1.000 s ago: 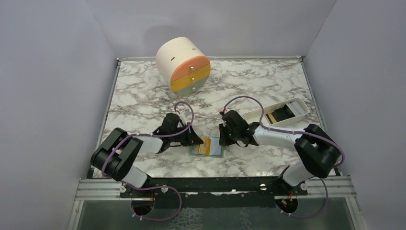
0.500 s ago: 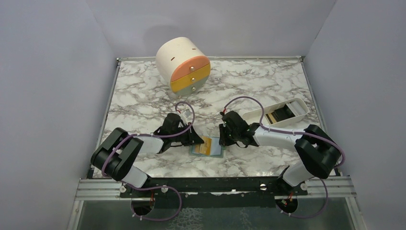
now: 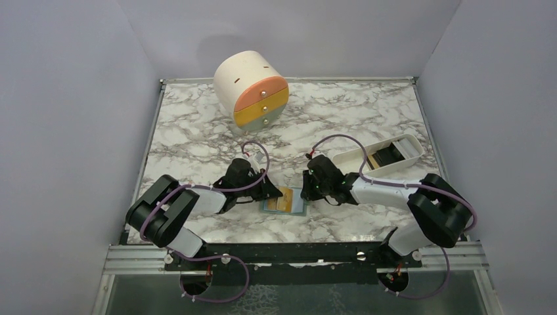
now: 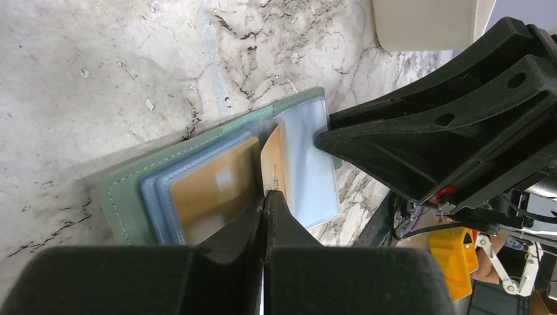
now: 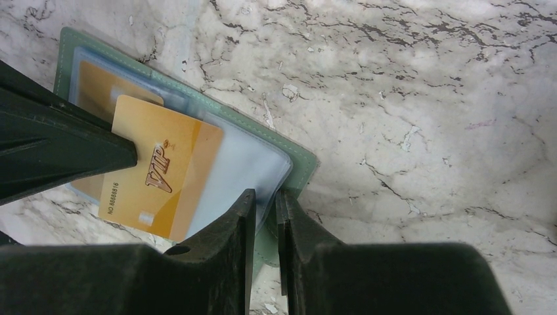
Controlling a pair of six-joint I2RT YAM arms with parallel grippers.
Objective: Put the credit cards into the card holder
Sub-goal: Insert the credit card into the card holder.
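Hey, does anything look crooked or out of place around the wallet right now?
Only the gold VIP card: it lies skewed across the open card holder, pinched at one edge by the left gripper, not seated in a slot.

Soft even overhead light, faint shadows, left tool blurred near lens.

Bare marble spans the left edge and far-right corner. A drawer box blocks the far edge and a tray the right edge. By the near edge, the left gripper, pinching a card, and the right gripper hem in the wallet.
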